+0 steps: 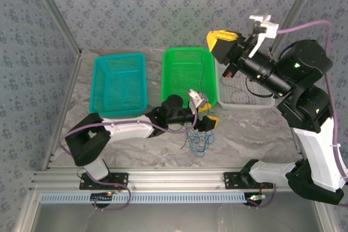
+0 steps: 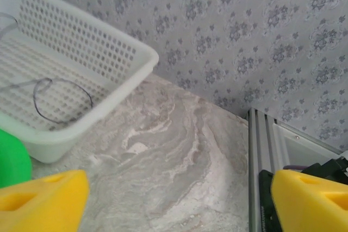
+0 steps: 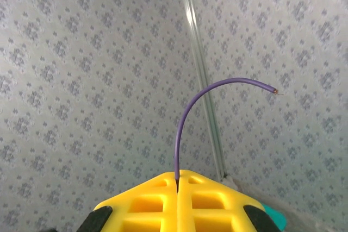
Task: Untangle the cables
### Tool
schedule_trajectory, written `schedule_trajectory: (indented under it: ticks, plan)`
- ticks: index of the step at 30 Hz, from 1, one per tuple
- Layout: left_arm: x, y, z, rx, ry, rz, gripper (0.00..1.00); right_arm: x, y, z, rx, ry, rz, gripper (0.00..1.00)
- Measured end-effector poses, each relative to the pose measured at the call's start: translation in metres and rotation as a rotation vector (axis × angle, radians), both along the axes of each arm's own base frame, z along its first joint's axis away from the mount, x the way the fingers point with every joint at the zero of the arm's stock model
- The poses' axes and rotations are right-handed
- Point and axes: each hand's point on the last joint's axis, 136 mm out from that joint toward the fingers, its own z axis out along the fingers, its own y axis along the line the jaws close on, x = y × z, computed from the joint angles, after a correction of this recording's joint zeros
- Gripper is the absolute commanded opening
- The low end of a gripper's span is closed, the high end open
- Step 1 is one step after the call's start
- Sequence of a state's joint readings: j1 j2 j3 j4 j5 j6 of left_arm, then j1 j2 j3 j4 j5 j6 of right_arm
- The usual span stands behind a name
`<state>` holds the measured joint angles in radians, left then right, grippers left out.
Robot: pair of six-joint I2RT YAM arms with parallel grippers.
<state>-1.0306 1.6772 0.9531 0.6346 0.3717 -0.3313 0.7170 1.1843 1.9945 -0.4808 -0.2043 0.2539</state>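
- At centre near, on the table, the tangle of cables (image 1: 197, 142) lies just on the near side of the left gripper (image 1: 207, 113), claw spread wide and holding nothing.
- Over the green basket (image 1: 166, 80), far right corner, the right gripper (image 1: 213, 41) is raised, claw pressed together on a thin purple wire (image 3: 178, 156).
- A dark wire (image 2: 54, 99) lies inside the white basket (image 2: 109, 112).

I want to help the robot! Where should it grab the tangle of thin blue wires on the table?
Probably one of the loose outer loops at the near edge of the tangle of thin blue wires, coming straight down from above. The tangle lies flat on the marbled table, so sideways fingers would only push it; the left gripper, open, hangs close by it.
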Motion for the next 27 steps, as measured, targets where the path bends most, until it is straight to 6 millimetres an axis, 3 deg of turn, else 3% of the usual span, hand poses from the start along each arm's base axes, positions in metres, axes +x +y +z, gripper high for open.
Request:
schedule_trajectory:
  ticks: [9, 15, 19, 27]
  plan:
    - [0.001, -0.020, -0.048, 0.062, 0.124, -0.046, 0.39, -0.017, -0.037, 0.064, 0.132, -0.167, -0.089, 0.00]
    - [0.005, -0.024, -0.042, 0.046, 0.129, -0.033, 0.05, -0.019, -0.049, 0.081, 0.165, -0.204, -0.137, 0.00]
    - [0.009, -0.024, -0.045, 0.068, 0.140, -0.006, 0.04, -0.015, -0.054, 0.081, 0.167, -0.203, -0.172, 0.00]
    - [0.015, -0.022, -0.058, 0.114, 0.178, 0.032, 0.17, -0.011, -0.064, 0.081, 0.158, -0.194, -0.234, 0.00]
